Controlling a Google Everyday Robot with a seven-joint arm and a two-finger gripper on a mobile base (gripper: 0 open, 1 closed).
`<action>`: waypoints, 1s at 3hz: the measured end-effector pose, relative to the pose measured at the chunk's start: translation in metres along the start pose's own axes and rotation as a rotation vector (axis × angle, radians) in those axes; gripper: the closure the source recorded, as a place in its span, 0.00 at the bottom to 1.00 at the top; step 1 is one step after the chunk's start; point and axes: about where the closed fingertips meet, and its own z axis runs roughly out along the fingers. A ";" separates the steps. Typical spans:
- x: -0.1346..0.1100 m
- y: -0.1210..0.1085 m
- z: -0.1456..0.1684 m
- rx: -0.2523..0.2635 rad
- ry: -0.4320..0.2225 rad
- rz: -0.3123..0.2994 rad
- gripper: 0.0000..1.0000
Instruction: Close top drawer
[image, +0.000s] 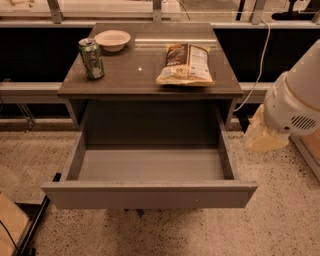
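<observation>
Camera view: gripper (263, 136) beside top drawer (150, 196)

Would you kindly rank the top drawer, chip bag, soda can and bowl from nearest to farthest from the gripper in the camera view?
From the gripper, at the right beside the drawer:
1. top drawer, open, its right wall closest.
2. chip bag, right side of the tabletop.
3. soda can and bowl, tabletop left; too close to call.

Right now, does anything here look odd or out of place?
Only the drawer, pulled far out and empty. The can, bowl and bag sit tidy on top, nothing spilled. The gripper is right of it, not touching.
</observation>
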 end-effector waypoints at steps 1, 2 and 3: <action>0.017 0.032 0.064 -0.129 0.011 0.041 1.00; 0.030 0.055 0.116 -0.228 0.019 0.069 1.00; 0.034 0.064 0.165 -0.306 -0.001 0.092 1.00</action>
